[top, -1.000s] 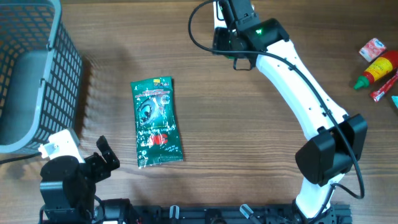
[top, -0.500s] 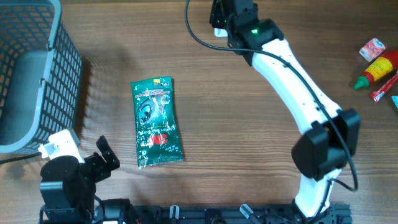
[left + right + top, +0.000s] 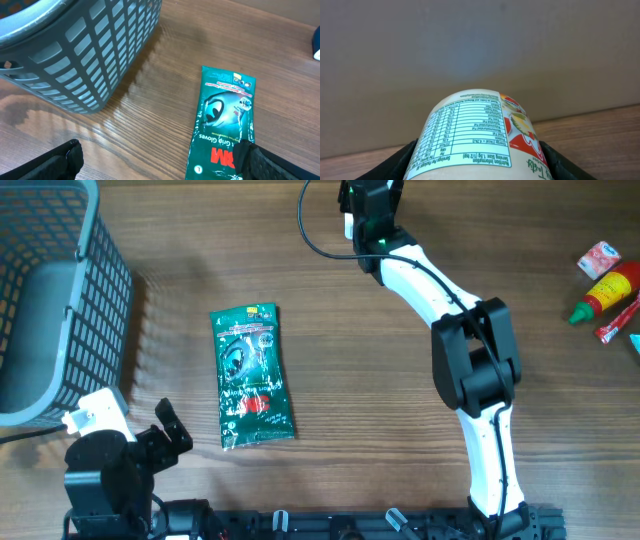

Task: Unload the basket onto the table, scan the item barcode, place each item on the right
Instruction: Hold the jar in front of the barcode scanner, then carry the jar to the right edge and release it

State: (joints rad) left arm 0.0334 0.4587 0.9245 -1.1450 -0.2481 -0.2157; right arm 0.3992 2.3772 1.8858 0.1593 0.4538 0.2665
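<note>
**Holding a food tub up at the far edge, barcode out of sight**

The right fingers [image 3: 400, 162] are partly closed around a white tub [image 3: 470, 135], one on each flank, just past the top edge of the overhead view. Its nutrition panel faces the wrist camera; no barcode shows there, and a scanner is partly in view. The left fingers [image 3: 55, 162] stand wide apart and hold nothing, raised at the lower left, near a green glove packet [image 3: 252, 376] lying flat on the tabletop [image 3: 380, 400]. A grey basket [image 3: 60, 300] sits at the upper left.

The likely failure is a missed read, because the code may be turned away from the reader. The tub's round, smooth wall could also twist or slide in the grip if the wrist rolls fast.
</note>
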